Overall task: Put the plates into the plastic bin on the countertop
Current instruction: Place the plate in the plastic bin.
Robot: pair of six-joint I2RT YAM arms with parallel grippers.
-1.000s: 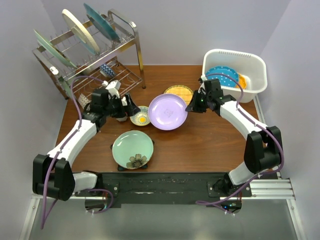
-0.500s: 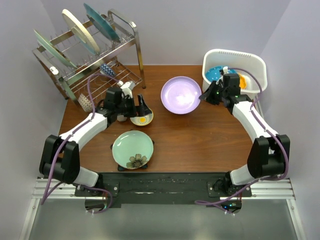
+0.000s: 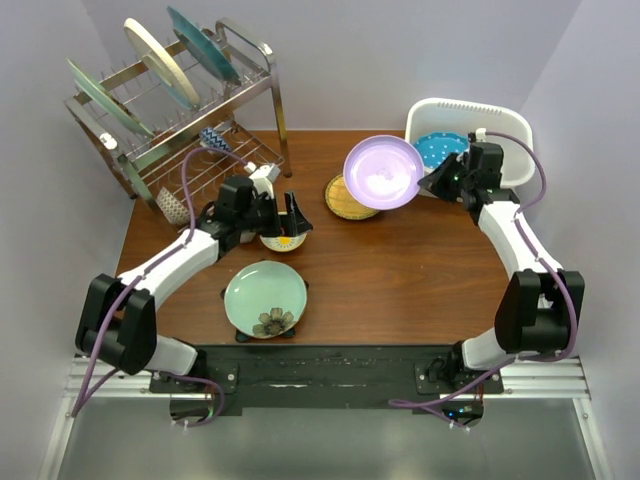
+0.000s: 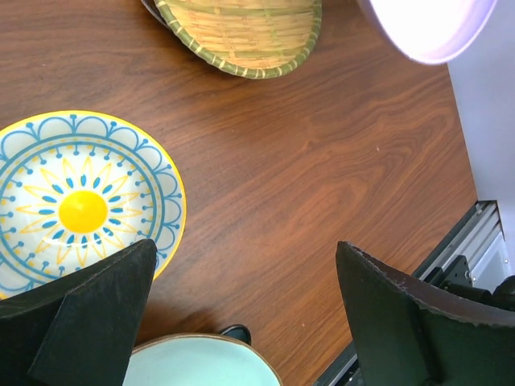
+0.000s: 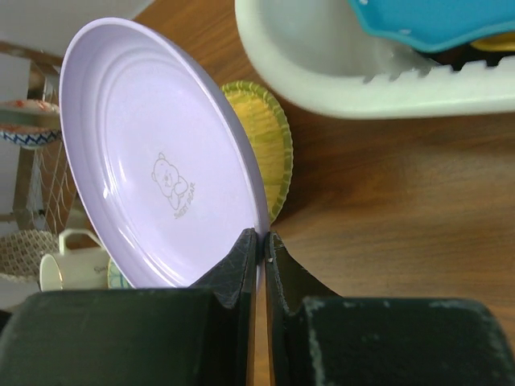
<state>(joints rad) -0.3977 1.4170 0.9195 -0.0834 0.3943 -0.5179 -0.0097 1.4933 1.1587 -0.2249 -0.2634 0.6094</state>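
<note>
1. Top external view: the right gripper (image 3: 426,187) clamps the rim of the lavender plate (image 3: 383,172), which is tilted in the air just left of the bin (image 3: 505,120) at the countertop's (image 3: 400,280) far right corner.
2. Right wrist view: the fingers (image 5: 237,269) pinch that rim tightly.
3. A blue plate (image 3: 441,150) lies in the bin.
4. The left gripper (image 4: 245,265) gapes wide, holding nothing, beside the bowl (image 4: 80,209). A mint plate (image 3: 265,293) sits near the front edge.

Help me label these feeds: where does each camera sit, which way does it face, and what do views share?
Top external: above, behind the robot, looking down at the countertop; left arm and right arm show.
Left wrist: on the left arm, facing down at the bowl; open left gripper shows.
Right wrist: facing along the right gripper, shut on the lavender plate.
All three share that plate.
</note>
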